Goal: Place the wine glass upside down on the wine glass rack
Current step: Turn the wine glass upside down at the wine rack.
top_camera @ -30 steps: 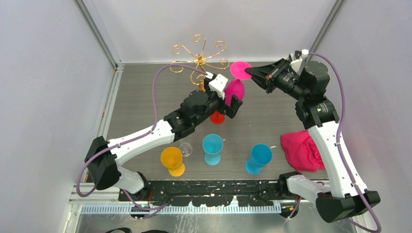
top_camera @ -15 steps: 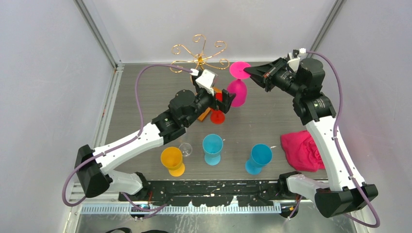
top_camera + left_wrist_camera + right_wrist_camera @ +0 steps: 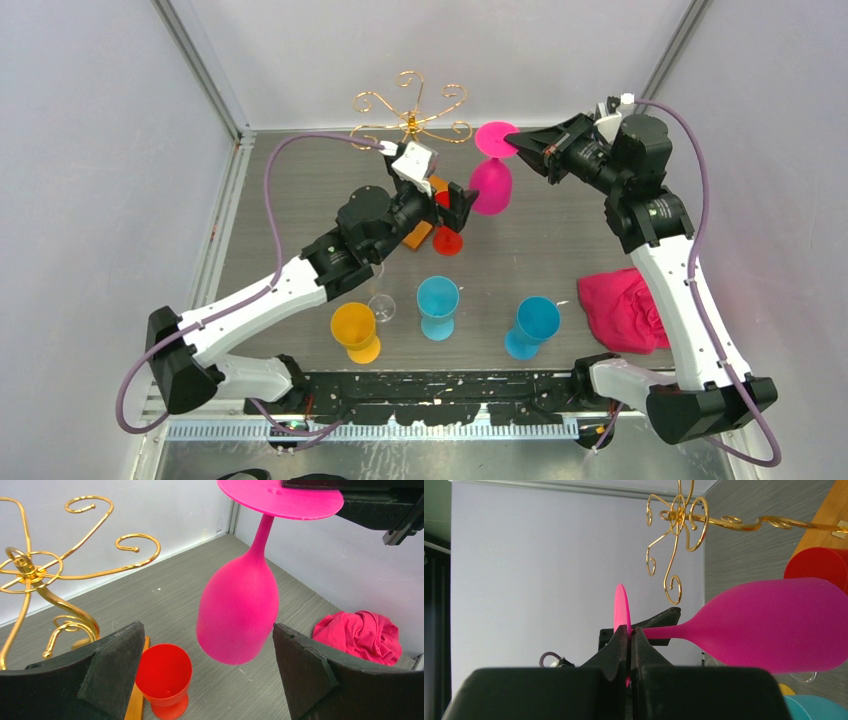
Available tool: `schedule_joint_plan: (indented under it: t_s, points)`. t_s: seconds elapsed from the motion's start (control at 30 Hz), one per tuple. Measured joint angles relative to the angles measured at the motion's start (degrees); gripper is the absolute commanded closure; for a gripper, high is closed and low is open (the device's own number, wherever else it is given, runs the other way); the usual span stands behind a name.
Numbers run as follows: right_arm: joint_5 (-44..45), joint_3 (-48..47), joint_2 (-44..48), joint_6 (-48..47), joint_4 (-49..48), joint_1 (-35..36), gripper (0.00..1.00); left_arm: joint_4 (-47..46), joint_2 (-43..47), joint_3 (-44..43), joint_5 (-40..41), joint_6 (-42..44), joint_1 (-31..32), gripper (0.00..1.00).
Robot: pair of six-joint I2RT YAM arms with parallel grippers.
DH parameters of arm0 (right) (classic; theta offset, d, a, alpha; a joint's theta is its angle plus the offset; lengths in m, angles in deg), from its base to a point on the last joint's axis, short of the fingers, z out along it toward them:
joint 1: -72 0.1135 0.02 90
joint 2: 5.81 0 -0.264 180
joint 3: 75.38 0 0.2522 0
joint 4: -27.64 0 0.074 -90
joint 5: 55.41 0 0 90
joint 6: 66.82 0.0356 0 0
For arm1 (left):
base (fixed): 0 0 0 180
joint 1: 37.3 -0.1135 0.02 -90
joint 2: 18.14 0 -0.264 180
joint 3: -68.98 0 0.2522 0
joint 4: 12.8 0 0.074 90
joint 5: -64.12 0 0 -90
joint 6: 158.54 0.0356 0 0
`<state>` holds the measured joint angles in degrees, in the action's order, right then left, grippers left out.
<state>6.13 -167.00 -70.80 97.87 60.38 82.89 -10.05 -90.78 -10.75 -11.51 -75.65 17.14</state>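
The pink wine glass [image 3: 490, 186] hangs upside down in the air, bowl down [image 3: 239, 615], stem level in the right wrist view [image 3: 774, 625]. My right gripper [image 3: 522, 148] is shut on the edge of its flat foot [image 3: 630, 632]. My left gripper [image 3: 455, 205] stands wide open just left of the bowl; the bowl hangs ahead of its two fingers without touching them [image 3: 207, 630]. The wine glass rack [image 3: 410, 115], gold wire with curled arms, stands behind and to the left [image 3: 30, 570] [image 3: 679, 515]. Most of its wooden base is hidden by the left arm.
A red cup [image 3: 447, 238] stands under the left gripper beside the rack's base [image 3: 164, 677]. Near the front stand a yellow cup [image 3: 354, 328], a clear glass [image 3: 381, 307] and two teal cups [image 3: 437, 300] [image 3: 535, 322]. A pink cloth [image 3: 622, 308] lies at the right.
My left gripper has drawn back to the left, away from the bowl, still open. The right gripper has held the glass almost still.
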Motion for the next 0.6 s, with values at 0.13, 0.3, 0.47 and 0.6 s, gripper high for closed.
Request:
schedule_joint_plan:
  t_s: [0.13, 0.3, 0.47, 0.6]
  points:
    - [0.2, -0.8, -1.1, -0.5, 0.0, -0.3, 0.99, 1.6, 1.8, -0.1, 0.3, 0.0, 0.3, 0.00]
    - [0.4, -1.9, -3.5, -0.9, 0.0, -1.2, 0.99, 5.0, 3.4, -1.3, 1.1, 0.0, 0.7, 0.00]
    - [0.4, -3.6, -6.8, -1.1, -0.2, -3.0, 0.99, 9.4, 5.2, -3.4, 2.4, 0.0, 1.0, 0.00]
    - [0.4, -5.5, -10.0, -1.1, -1.1, -4.0, 0.99, 12.7, 7.2, -5.3, 4.4, 0.1, 1.1, 0.00]
